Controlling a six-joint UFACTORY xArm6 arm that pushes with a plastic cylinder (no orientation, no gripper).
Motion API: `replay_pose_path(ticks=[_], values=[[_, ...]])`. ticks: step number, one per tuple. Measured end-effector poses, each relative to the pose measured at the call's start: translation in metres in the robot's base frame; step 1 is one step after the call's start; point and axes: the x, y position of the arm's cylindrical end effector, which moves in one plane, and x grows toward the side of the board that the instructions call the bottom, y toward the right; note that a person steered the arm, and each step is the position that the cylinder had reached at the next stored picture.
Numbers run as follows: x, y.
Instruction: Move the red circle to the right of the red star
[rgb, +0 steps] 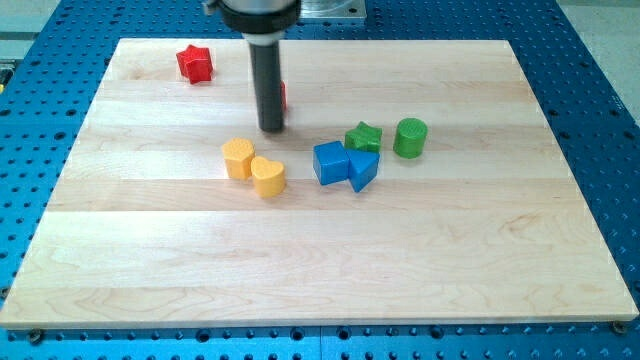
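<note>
The red star (195, 63) lies near the board's top left. The red circle (284, 96) is almost wholly hidden behind my rod; only a thin red sliver shows at the rod's right edge. My tip (271, 129) rests on the board just in front of the red circle, to the right of and below the red star.
A yellow hexagon-like block (238, 158) and a yellow heart (268, 176) sit below my tip. A blue cube (330, 162) touches a blue triangle block (363, 170). A green star (364, 137) and a green cylinder (410, 137) lie to the right. The wooden board (500, 250) sits on a blue perforated table.
</note>
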Motion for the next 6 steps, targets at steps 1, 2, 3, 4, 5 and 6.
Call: replay_pose_path(ticks=[1,2,3,4,5,6], values=[[-0.028,-0.009],[0.0,0.009],[-0.01,0.032],[-0.058,0.027],[-0.066,0.037],[-0.048,0.046]])
